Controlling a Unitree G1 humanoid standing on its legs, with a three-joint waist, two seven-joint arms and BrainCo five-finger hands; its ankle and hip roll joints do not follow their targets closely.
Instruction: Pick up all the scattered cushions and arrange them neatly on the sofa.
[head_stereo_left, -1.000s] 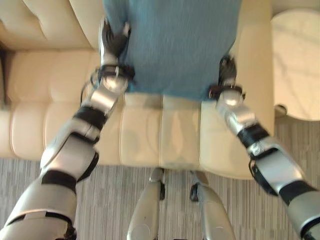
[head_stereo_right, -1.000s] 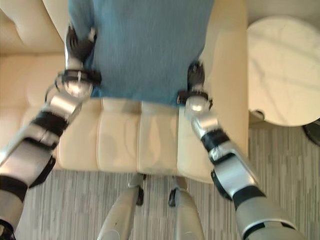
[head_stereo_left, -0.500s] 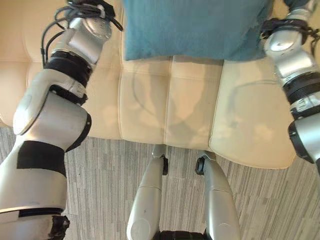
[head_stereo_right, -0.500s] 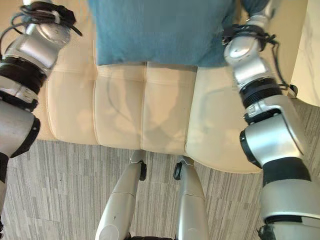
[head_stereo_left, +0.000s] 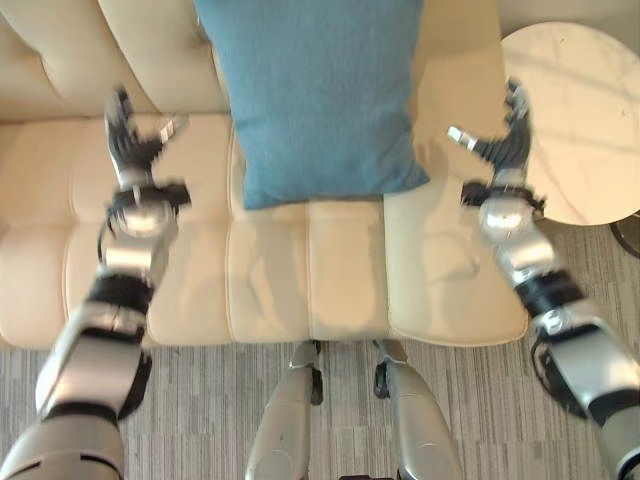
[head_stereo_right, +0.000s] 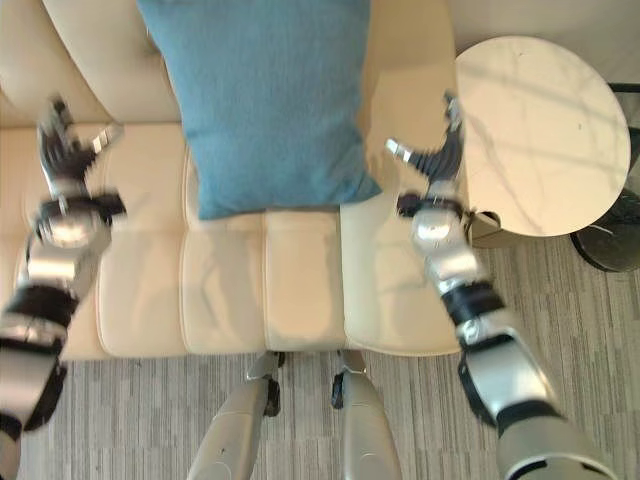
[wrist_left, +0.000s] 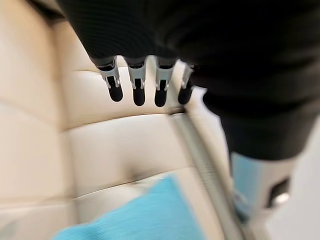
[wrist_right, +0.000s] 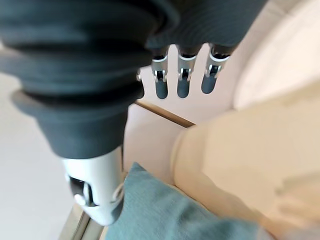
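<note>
A blue cushion (head_stereo_left: 315, 95) leans upright against the backrest of the cream sofa (head_stereo_left: 350, 270), its lower edge on the seat. My left hand (head_stereo_left: 130, 145) hovers over the seat to the cushion's left, fingers spread and holding nothing. To the cushion's right my right hand (head_stereo_left: 503, 140) is raised over the sofa's arm, also open and apart from the cushion. The left wrist view catches a corner of the cushion (wrist_left: 140, 215) past straight fingers (wrist_left: 137, 92). In the right wrist view the cushion (wrist_right: 170, 215) lies below the fingers (wrist_right: 182, 85).
A round white marble side table (head_stereo_left: 580, 110) stands just right of the sofa, close to my right hand. Grey striped carpet (head_stereo_left: 190, 410) lies in front of the sofa.
Both hands have let go of the blue cushion and pulled outward to its sides. The cushion now rests alone against the backrest. The camera view has also shifted.
</note>
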